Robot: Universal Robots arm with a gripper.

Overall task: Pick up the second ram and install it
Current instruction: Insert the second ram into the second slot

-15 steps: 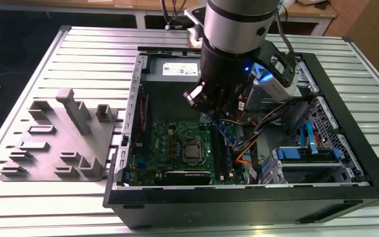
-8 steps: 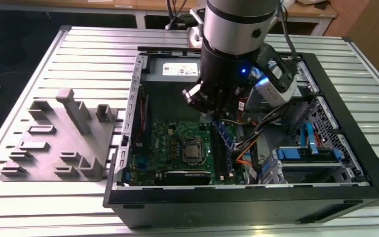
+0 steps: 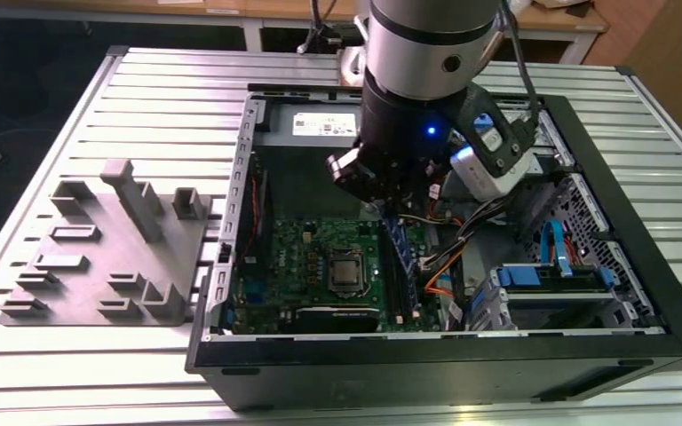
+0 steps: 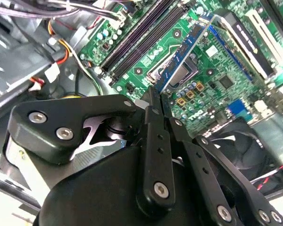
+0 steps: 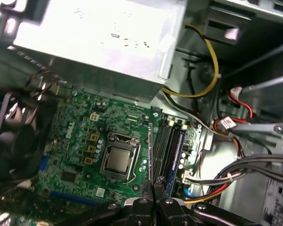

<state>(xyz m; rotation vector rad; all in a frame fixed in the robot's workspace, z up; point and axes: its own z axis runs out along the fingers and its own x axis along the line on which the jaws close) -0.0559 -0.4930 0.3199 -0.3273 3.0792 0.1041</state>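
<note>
In the exterior view the gripper (image 3: 386, 206) hangs at the centre of the frame, inside the open case (image 3: 639, 293). The ram (image 3: 398, 244) stands on edge under it, over the motherboard (image 3: 305, 266). In the second wrist view the fingers (image 4: 153, 136) are clenched on one end of the ram (image 4: 181, 52), which crosses the CPU socket (image 4: 166, 61). In the first wrist view the ram (image 5: 151, 150) shows edge-on between socket (image 5: 118, 160) and black slots (image 5: 167, 146).

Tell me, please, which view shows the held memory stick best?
The second wrist view: the memory stick shows its blue side lengthwise, gripped by the pincer. The first wrist view shows the stick edge-on; the exterior view, a short blue strip below the pincer.
</note>
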